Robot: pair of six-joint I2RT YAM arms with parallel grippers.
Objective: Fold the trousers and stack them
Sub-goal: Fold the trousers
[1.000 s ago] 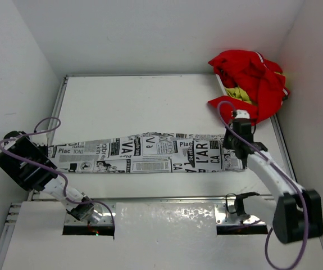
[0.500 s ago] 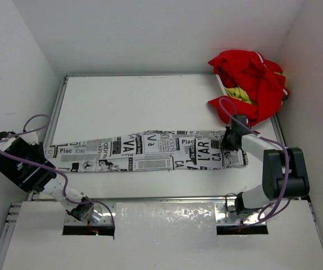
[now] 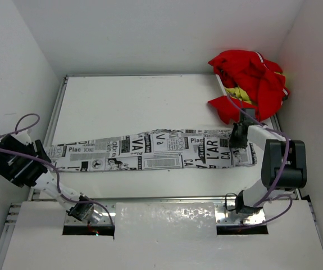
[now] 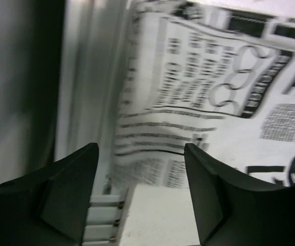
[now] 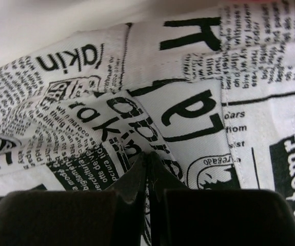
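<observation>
The trousers (image 3: 155, 152), white with black newspaper print, lie stretched flat in a long band across the table, leg ends at the left and waist at the right. My left gripper (image 3: 39, 151) stands open just off the leg end, and nothing is between its fingers (image 4: 70, 189). The printed cuff (image 4: 198, 97) rests on the table ahead of it. My right gripper (image 3: 237, 140) is shut on a pinched fold of the trousers (image 5: 188, 102) near the waist end, its fingertips (image 5: 139, 169) pressed together in the cloth.
A heap of red clothing (image 3: 248, 76) with a yellow piece (image 3: 239, 93) sits at the back right corner. A metal rail (image 4: 85, 92) runs along the table's left edge beside the cuff. White walls enclose the table on three sides.
My left gripper has opened, let go of the leg end and drawn back to the left. The right gripper has moved right, dragging the trousers slightly that way.
</observation>
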